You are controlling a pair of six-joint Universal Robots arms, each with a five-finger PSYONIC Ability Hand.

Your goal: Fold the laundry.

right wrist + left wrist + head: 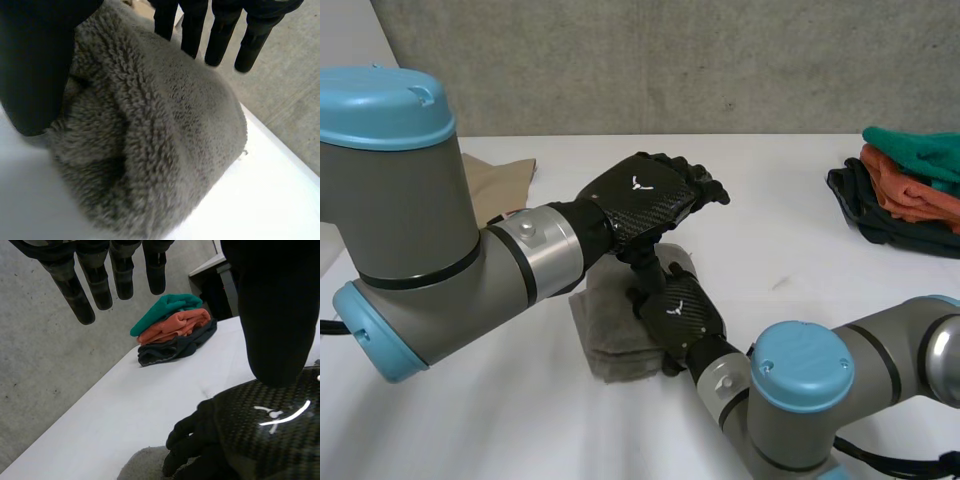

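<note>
Resting palm-down on the folded grey towel (615, 340), a little left of the head view's centre and low on the white table (770, 240), the right hand (677, 315) covers the towel's right side. In the right wrist view its fingers (192, 30) run straight and slightly apart over the towel's bulging fold, with the thumb set against the fold's other side; none curl round the cloth. Just above it the left hand (645, 200) hovers clear of the towel, and in the left wrist view its fingers (95, 287) hang straight and spread, holding nothing. At the head view's upper right a stack of folded clothes (905, 190) sits green over orange over dark. A tan cloth (500, 172) lies upper left, behind the left arm.
</note>
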